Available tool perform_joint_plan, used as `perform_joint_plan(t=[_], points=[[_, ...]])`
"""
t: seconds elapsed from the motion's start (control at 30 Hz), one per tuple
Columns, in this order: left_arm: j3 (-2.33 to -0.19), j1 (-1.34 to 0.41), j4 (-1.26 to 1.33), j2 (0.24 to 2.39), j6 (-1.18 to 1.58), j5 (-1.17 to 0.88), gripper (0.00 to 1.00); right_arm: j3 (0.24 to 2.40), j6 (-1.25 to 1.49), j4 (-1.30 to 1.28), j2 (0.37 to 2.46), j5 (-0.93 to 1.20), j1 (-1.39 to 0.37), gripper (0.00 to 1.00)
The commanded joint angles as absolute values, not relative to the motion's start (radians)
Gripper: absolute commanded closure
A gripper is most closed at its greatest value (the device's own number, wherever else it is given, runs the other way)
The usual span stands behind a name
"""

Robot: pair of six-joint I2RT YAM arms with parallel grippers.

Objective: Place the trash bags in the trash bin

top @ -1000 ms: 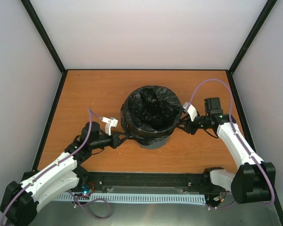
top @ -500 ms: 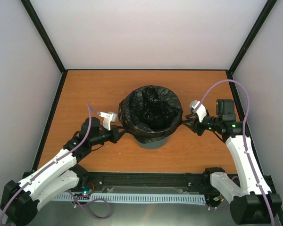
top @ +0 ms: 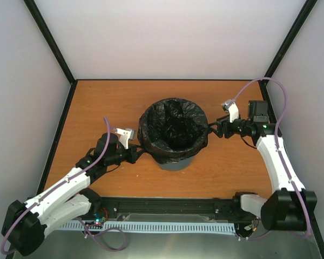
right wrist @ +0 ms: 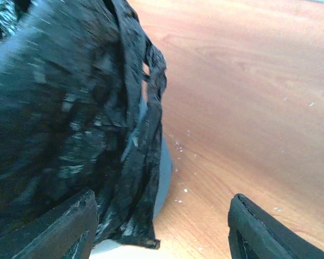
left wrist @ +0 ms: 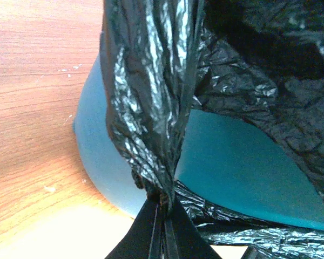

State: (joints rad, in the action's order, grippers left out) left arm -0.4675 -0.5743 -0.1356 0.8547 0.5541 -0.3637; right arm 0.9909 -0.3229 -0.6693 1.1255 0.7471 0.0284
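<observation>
Inspecting from the remote station, I find the wrinkled glossy black plastic trash bag sitting inside the round teal-blue plastic bin, its film folded out over the rim, at the middle of the orange wooden table. Left gripper is pinched tight on a gathered strand of the bag at the bin's left side. Right gripper stands with fingers apart, just beside the film at the bin's right side
</observation>
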Motion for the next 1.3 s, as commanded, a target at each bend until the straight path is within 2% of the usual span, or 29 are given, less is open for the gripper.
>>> perform_joint_plan(t=[0.0, 0.13, 0.27, 0.43, 0.73, 0.77, 0.9, 0.93, 1.27], points=[[-0.512, -0.575, -0.12, 0.859, 0.524, -0.369, 0.99, 1.006, -0.249, -0.66, 1.22, 0.836, 0.035, 0.34], [-0.515, -0.574, -0.107, 0.881, 0.521, -0.364, 0.99, 1.014, -0.26, -0.675, 1.315, 0.882, 0.033, 0.45], [-0.51, -0.575, -0.09, 0.904, 0.527, -0.369, 0.99, 1.056, -0.321, -0.78, 1.403, 1.066, 0.034, 0.54], [-0.519, -0.574, -0.084, 0.897, 0.537, -0.373, 0.99, 1.067, -0.374, -0.865, 1.445, 1.21, 0.034, 0.49], [-0.529, -0.574, -0.099, 0.874, 0.54, -0.376, 0.99, 1.018, -0.255, -0.751, 1.355, 1.186, 0.058, 0.47], [-0.528, -0.574, -0.1, 0.872, 0.54, -0.374, 0.99, 1.018, -0.267, -0.763, 1.356, 1.205, 0.058, 0.52], [-0.527, -0.575, -0.107, 0.872, 0.537, -0.356, 0.99, 1.006, -0.286, -0.777, 1.378, 1.207, 0.058, 0.92], [-0.525, -0.574, -0.108, 0.873, 0.537, -0.346, 0.99, 0.996, -0.278, -0.767, 1.382, 1.18, 0.057, 0.97], [-0.468, -0.574, -0.055, 0.936, 0.57, -0.323, 0.99, 0.93, -0.263, -0.709, 1.459, 0.962, 0.045, 0.97]])
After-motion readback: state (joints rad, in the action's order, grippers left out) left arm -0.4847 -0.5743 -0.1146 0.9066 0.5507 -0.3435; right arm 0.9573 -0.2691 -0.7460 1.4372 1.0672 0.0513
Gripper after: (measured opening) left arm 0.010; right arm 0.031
